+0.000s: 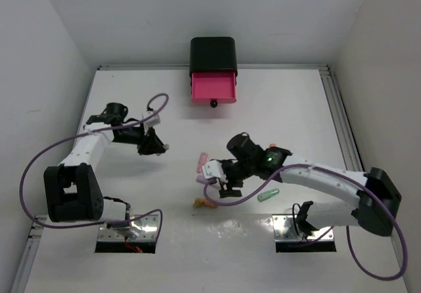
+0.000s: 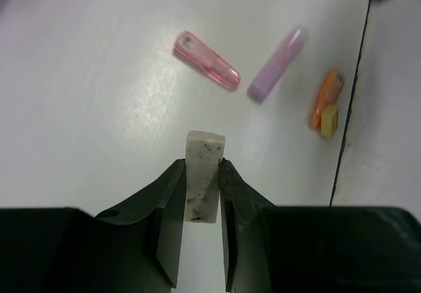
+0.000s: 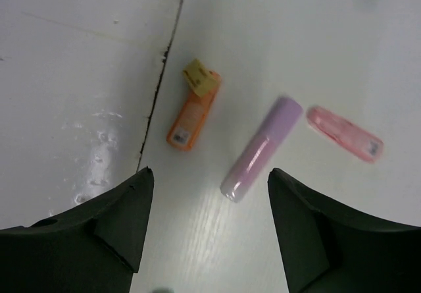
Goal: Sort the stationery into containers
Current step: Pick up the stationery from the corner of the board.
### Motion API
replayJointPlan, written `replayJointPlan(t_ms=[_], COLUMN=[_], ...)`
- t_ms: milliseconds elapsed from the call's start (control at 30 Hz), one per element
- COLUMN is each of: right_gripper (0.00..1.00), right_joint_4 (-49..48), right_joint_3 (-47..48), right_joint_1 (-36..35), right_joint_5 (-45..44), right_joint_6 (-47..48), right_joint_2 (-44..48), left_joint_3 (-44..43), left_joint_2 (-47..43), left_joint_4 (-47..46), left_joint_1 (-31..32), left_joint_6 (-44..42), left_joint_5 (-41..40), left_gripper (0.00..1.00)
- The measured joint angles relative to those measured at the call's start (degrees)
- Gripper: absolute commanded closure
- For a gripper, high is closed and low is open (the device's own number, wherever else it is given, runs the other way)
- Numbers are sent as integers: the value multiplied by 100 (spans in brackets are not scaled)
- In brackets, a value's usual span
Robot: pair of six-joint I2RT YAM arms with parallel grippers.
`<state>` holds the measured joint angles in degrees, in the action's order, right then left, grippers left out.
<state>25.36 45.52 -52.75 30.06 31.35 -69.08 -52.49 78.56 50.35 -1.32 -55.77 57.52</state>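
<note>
Left arm base (image 1: 72,194): sitting at the near edge of the table (image 1: 276,108), towards the near-left corner, closest to the top camera.
Right arm base (image 1: 378,204): sitting at the same edge, towards the near-right corner.
Black box (image 1: 212,54): standing at the middle of the far edge.
Pink drawer (image 1: 214,87): sticking out of the box towards the arms, dark knob (image 1: 213,103) facing them. From above its inside is showing only as plain pink, and any contents are too small to tell.
Left gripper (image 2: 200,168): hanging over the left half of the table, jaws closed in on the beige stick (image 2: 205,174). The stick is jutting out past the fingertips (image 2: 172,174).
Right gripper (image 3: 209,174): hovering near the middle of the table, jaws spread wide and holding nothing, above the loose sticks.
Pink stick (image 3: 345,133): lying flat mid-table, the farthest of the three from the near edge.
Purple stick (image 3: 261,148): lying just beside the pink one, not touching it, one end reaching between the spread fingers.
Orange stick (image 3: 193,116): lying nearer the near edge, just beside a dark seam (image 3: 154,108) in the tabletop, a small yellow piece touching its end.
Green stick (image 1: 268,195): lying right of the group, just beside the right forearm.
</note>
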Motion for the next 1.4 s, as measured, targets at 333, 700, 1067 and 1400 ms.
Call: replayJointPlan(t_ms=[333, 700, 1067, 1400], right_gripper=[40, 46, 53, 52], right_joint_4=[-1307, -1731, -1687, -1298], right_joint_3=[4, 407, 785, 765], right_joint_1=[-1099, -1344, -1414, -1414], right_joint_5=[-2, -7, -7, -4], right_joint_6=[1054, 1613, 1812, 1974], right_joint_2=[-1598, -2802, -3261, -3268], left_joint_3=[-769, -756, -765, -767], left_joint_2=[-199, -470, -129, -59], left_joint_4=[807, 1379, 2221, 2420], left_joint_1=[-903, -1388, -1720, -1770], left_joint_6=[542, 223, -745, -1034], left_joint_5=[697, 798, 876, 876], left_gripper=[100, 100, 100, 100])
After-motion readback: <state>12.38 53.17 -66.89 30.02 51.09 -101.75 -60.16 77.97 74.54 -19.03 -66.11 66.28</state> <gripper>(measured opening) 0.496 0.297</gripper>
